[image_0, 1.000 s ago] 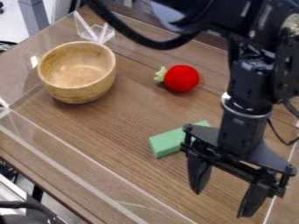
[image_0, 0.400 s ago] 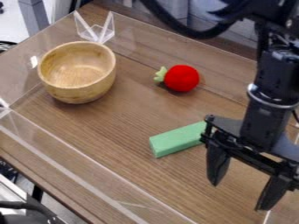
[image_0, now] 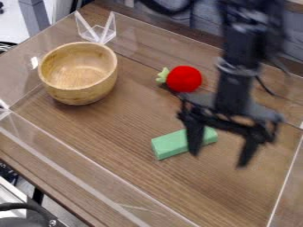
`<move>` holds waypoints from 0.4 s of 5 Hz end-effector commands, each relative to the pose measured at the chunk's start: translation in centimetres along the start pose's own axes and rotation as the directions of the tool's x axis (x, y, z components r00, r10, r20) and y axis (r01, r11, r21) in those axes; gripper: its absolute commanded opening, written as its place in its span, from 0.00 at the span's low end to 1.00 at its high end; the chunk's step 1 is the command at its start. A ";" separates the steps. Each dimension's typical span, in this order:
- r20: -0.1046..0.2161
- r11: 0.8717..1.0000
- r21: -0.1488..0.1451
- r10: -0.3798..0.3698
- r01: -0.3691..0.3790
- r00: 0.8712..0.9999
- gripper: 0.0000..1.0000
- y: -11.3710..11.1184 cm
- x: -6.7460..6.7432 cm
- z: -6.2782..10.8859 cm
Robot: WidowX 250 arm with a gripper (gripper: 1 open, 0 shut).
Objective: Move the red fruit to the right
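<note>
The red fruit (image_0: 182, 79) is a small matte ball with a green stem on its left side, resting on the wooden table at centre. My gripper (image_0: 222, 149) hangs open just right of and in front of it, fingers pointing down and spread wide with nothing between them. The left finger is in front of the green block's right end. The image of the arm is motion-blurred.
A wooden bowl (image_0: 78, 72) stands at the left. A flat green block (image_0: 178, 142) lies in front of the fruit. Clear plastic walls (image_0: 95, 31) border the table (image_0: 95, 133) at the back, the left and the front.
The arm has swung back and to the left from the front right corner, toward the fruit and over the green block's right end. Its fingers stay open. Fruit, block and bowl have not moved.
</note>
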State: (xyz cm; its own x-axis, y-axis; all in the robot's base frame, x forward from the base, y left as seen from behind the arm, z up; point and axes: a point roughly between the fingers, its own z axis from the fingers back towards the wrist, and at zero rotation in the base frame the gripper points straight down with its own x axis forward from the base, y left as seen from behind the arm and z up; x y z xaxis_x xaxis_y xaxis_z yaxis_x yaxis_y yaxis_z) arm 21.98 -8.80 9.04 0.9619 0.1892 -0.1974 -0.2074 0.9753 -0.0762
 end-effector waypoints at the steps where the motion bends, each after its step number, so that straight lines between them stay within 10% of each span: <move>1: 0.073 0.985 -0.081 0.158 -0.152 0.985 1.00 2.7 3.7 1.2; 2: 0.093 0.970 -0.120 0.225 -0.213 0.970 1.00 4.5 7.0 1.0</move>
State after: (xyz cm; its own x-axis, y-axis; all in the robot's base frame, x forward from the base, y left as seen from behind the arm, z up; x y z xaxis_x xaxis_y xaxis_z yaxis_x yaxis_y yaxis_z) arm 27.14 -2.80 7.17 0.8921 0.4235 -0.1574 -0.4435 0.8874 -0.1257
